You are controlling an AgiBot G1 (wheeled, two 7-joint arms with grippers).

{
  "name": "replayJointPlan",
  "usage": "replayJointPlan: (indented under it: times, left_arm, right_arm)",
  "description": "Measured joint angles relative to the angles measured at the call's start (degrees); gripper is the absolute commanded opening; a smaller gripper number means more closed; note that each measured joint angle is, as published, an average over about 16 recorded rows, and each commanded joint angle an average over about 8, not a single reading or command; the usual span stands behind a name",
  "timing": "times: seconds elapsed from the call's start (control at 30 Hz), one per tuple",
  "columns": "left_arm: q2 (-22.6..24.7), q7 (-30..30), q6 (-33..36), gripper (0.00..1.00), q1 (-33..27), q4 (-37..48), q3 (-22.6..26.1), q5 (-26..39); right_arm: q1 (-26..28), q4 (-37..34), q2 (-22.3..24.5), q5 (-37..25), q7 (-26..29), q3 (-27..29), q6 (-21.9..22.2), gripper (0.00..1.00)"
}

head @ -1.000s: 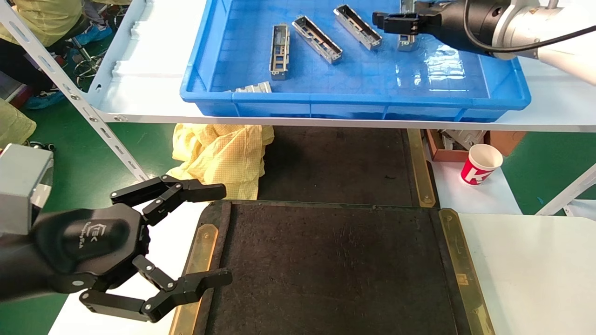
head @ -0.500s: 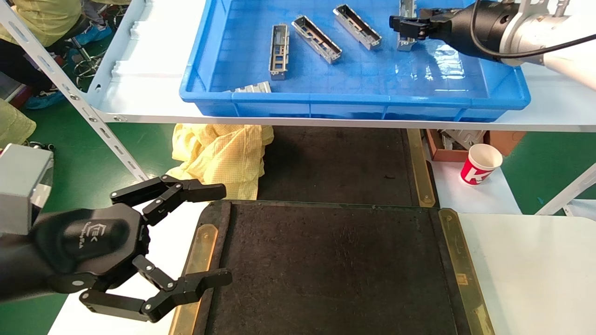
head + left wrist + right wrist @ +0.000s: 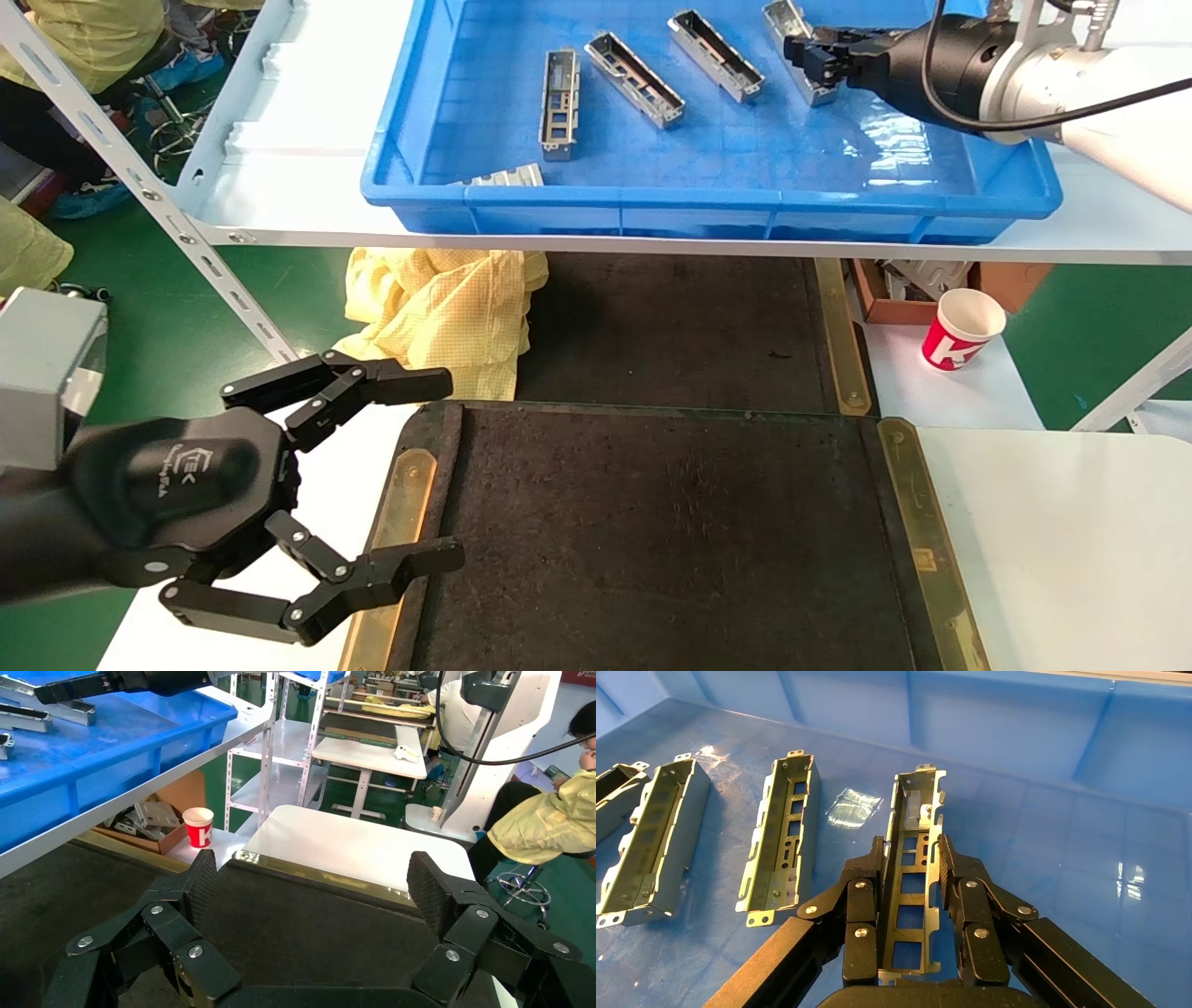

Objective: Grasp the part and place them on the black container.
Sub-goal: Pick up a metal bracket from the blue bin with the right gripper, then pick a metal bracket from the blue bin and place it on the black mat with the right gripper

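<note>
Factory floor: steel racks (image 3: 267,748), gowned workers (image 3: 548,822)

A white shelf (image 3: 279,219) on slotted metal posts stands over a green floor (image 3: 168,335). Below it lie a yellow cloth (image 3: 438,312), a red paper cup (image 3: 962,328) and a cardboard box (image 3: 931,284). Beyond it are white tables (image 3: 369,745).

Blue plastic bin (image 3: 708,200) on a white shelf (image 3: 279,200). Crumpled yellow cloth (image 3: 438,312) beneath the shelf. Red-and-white paper cup (image 3: 962,329) upright beside a brown cardboard box (image 3: 1010,280).
</note>
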Motion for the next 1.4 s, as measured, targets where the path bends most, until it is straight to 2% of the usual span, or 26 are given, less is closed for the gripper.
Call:
replayJointPlan:
  times: [0.2, 0.37, 0.53, 1.03, 1.2, 1.4]
  left_arm:
    - [0.0, 0.0, 0.0, 1.0, 0.0, 0.0, 0.0, 0.0]
    - [0.0, 0.0, 0.0, 1.0, 0.0, 0.0, 0.0, 0.0]
    - [0.0, 0.0, 0.0, 1.0, 0.0, 0.0, 0.0, 0.0]
    - [0.0, 0.0, 0.0, 1.0, 0.0, 0.0, 0.0, 0.0]
    - [0.0, 0.0, 0.0, 1.0, 0.0, 0.0, 0.0, 0.0]
    - [0.0, 0.0, 0.0, 1.0, 0.0, 0.0, 0.0, 0.0]
  right_arm:
    - [0.4, 0.9, 1.1, 0.9, -0.9, 0.6, -2.4, 0.0]
    - [1.2, 2.0, 3.1, 1.9, -1.9, 1.3, -7.0, 0.0]
    - [2.1, 3.2, 6.1, 2.7, -3.0, 1.7, -14.3, 0.0]
    - [3.2, 5.8, 16.3, 3.5, -4.1, 1.7, -40.4, 0.0]
    - [2.4, 7.0, 18.2, 3.8, -3.7, 1.3, -45.9, 0.0]
    - [0.1, 10.4, 19.3, 4.8, -2.9, 0.0, -49.0, 0.0]
